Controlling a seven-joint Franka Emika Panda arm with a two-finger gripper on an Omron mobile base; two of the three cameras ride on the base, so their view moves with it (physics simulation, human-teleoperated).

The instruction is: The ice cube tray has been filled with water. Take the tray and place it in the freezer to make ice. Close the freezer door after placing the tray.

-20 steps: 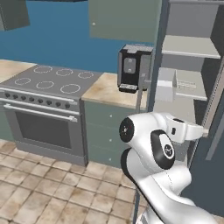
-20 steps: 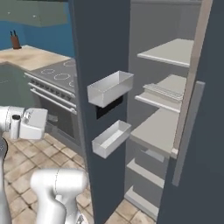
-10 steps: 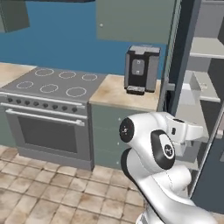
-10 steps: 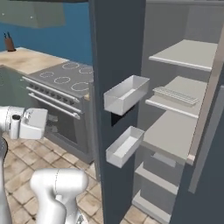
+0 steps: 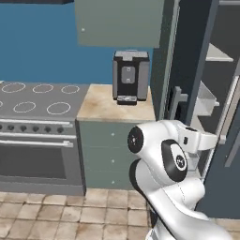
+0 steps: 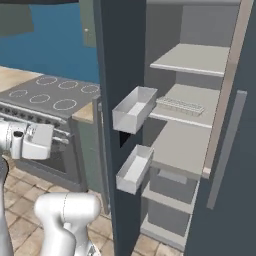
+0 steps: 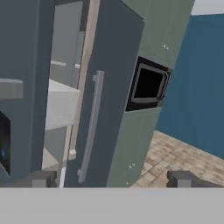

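closing comes next, we judge: the ice cube tray (image 6: 180, 105) lies on a middle shelf inside the freezer (image 6: 192, 145), long axis across the shelf. the freezer door (image 6: 121, 100) stands open, edge-on between arm and shelves. our gripper (image 7: 111, 178) has jaws released, holding nothing, facing the twin door's bar handle (image 7: 91, 127), freezer door to its left.

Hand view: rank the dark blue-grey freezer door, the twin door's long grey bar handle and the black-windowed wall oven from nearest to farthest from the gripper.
1. freezer door, at the left edge, closest to the open gripper.
2. bar handle, centre.
3. wall oven, upper right, farthest.
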